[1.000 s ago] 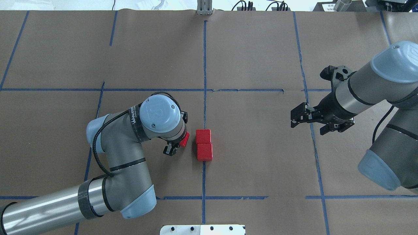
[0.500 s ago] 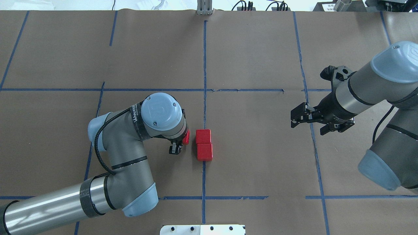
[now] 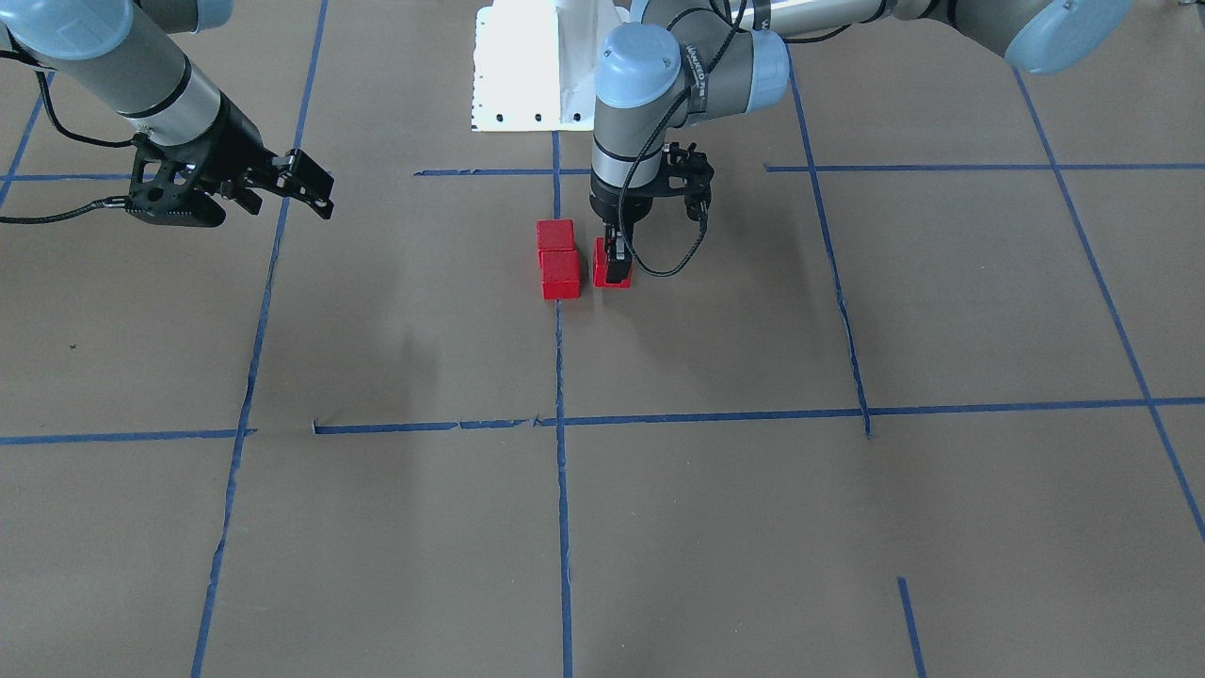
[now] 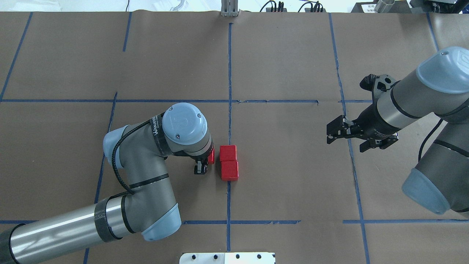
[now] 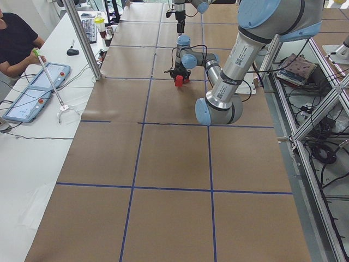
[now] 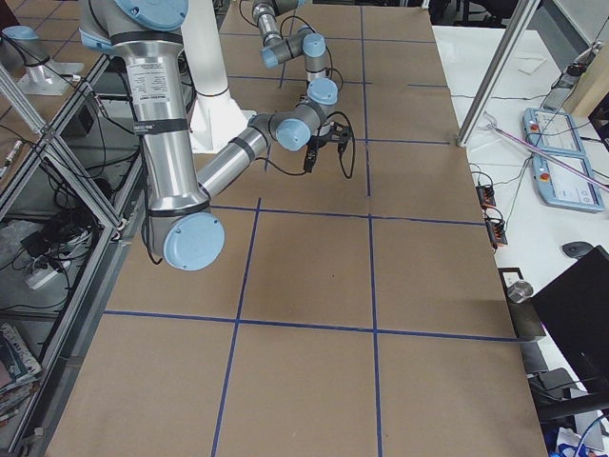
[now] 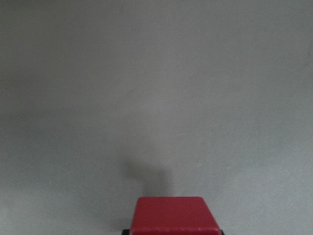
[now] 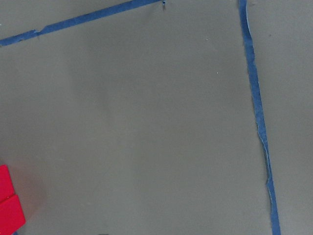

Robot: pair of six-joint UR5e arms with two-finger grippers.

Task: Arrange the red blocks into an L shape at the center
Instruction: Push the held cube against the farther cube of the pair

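Two red blocks [image 4: 228,153] [image 4: 229,170] lie touching in a short column on the middle blue tape line [image 4: 229,73] at the center. They also show in the front view [image 3: 554,234] [image 3: 561,274] and at the lower left edge of the right wrist view [image 8: 7,200]. My left gripper [image 4: 206,162] is shut on the third red block [image 4: 211,157] and holds it low, just left of the farther block, with a small gap. That block shows in the front view [image 3: 612,268] and the left wrist view [image 7: 171,215]. My right gripper [image 4: 346,136] is open and empty, far to the right.
The white robot base [image 3: 527,66] stands at the near table edge. Blue tape lines [image 4: 165,101] grid the brown paper. In the exterior left view an operator [image 5: 16,41] sits at a side table with tablets [image 5: 38,87].
My left gripper has moved right with the red block, closing toward the column, and the block has turned to sit squarer with it. The right arm has not moved.
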